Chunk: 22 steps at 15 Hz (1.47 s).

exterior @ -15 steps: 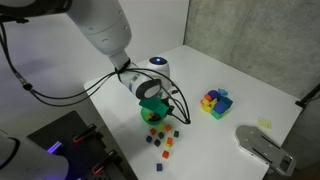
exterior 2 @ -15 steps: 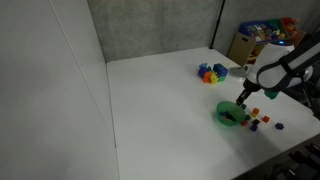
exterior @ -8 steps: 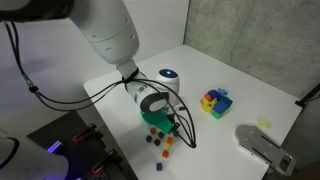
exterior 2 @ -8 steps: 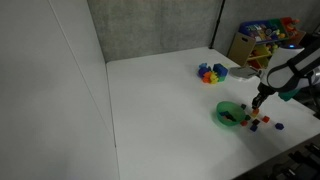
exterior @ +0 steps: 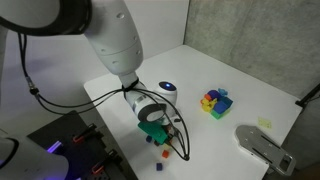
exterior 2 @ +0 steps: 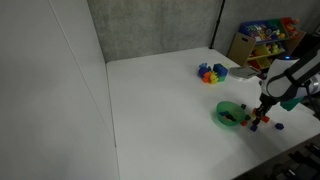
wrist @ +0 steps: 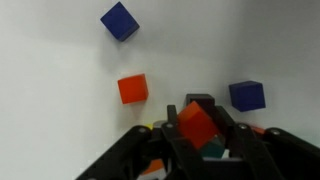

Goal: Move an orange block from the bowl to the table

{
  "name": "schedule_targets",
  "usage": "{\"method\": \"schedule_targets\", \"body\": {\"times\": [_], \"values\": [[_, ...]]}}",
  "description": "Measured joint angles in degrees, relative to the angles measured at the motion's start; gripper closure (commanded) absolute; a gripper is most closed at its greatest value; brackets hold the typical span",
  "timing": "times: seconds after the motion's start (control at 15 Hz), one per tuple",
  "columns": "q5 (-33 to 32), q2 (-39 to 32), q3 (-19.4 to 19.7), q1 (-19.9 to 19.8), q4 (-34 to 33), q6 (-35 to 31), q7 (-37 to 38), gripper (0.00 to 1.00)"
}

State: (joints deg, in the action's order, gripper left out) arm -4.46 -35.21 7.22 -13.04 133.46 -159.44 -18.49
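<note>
Here, fingers [wrist: 230,130] clamped on an orange block [wrist: 197,125], glossy tilted cube, over white table [wrist: 50,80].

Close quarters under your gripper, open table beyond.

Below the gripper [wrist: 200,135] and its clamped orange block [wrist: 196,120], loose pieces dot the table [wrist: 50,90]. A red-orange block [wrist: 132,88] lies nearby, a far blue block [wrist: 119,20] beyond it and a near blue block [wrist: 246,95] opposite, with bare gaps between. The bowl [exterior 2: 231,114] sits just beside you. The block cluster [exterior 2: 211,73] and grey device [exterior: 262,148] stand well apart, and the wide surface past them is unobstructed.
</note>
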Motion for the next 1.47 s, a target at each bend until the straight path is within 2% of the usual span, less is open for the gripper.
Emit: {"method": "schedule_targets", "body": {"times": [0.07, 0.13, 0.2, 0.33, 0.6, 1.0, 1.2, 1.47], "values": [[0.0, -0.4, 0.0, 0.0, 0.0, 0.0, 0.0, 0.85], [0.0, -0.7, 0.0, 0.0, 0.0, 0.1, 0.0, 0.57], [0.0, -0.9, -0.1, 0.1, 0.0, 0.1, 0.0, 0.34], [0.0, -1.0, -0.2, 0.1, 0.0, 0.1, 0.0, 0.31], [0.0, -0.2, -1.3, 0.1, 0.0, 0.1, 0.0, 0.01], [0.0, 6.1, -2.3, 0.7, 0.6, 2.7, 0.1, 0.00], [0.0, 10.9, -2.1, 1.8, 0.7, 7.2, 1.7, 0.00], [0.0, 17.8, -2.0, 4.5, 0.5, 16.2, 7.4, 0.00]]}}
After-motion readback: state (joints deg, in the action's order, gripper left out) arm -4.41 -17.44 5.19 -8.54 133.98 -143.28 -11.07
